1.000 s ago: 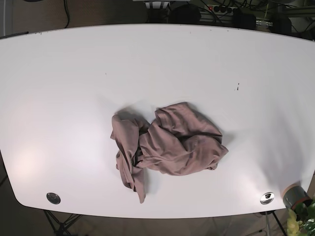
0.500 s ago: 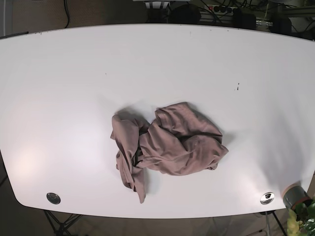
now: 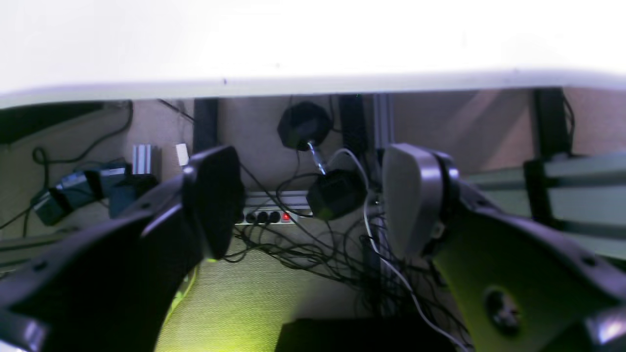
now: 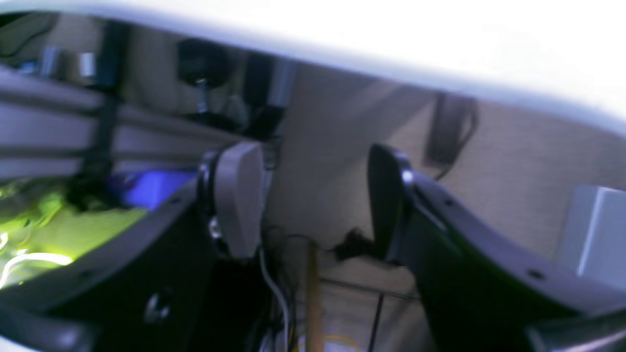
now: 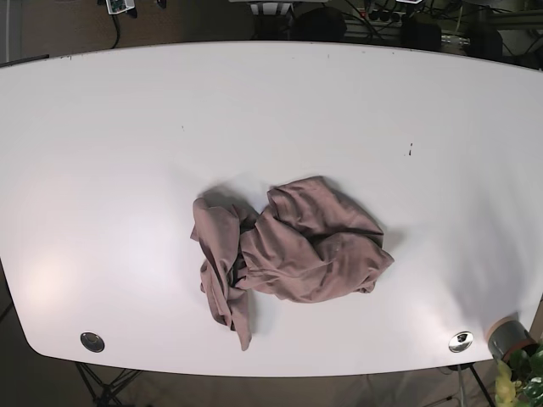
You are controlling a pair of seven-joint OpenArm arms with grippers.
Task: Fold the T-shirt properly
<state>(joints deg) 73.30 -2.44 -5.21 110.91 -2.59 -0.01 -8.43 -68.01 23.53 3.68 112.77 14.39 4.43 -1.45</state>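
The T-shirt (image 5: 288, 250), mauve-brown, lies in a crumpled heap a little in front of the middle of the white table (image 5: 271, 102). It appears only in the base view. My left gripper (image 3: 313, 200) is open with nothing between its fingers. It points at the table's edge (image 3: 313, 83) and the space below it. My right gripper (image 4: 313, 200) is also open and empty, and it too faces the underside of the table edge (image 4: 440, 78). Neither gripper is near the T-shirt.
Two metal discs (image 5: 92, 342) (image 5: 460, 342) sit in the table's front corners. A grey cylinder (image 5: 507, 337) and green leaves stand off the front right corner. Cables and a power strip (image 3: 264, 215) lie under the table. Part of my right gripper shows at the top left edge.
Part of my right gripper has come into sight at the top left edge of the base view. The T-shirt lies as before.
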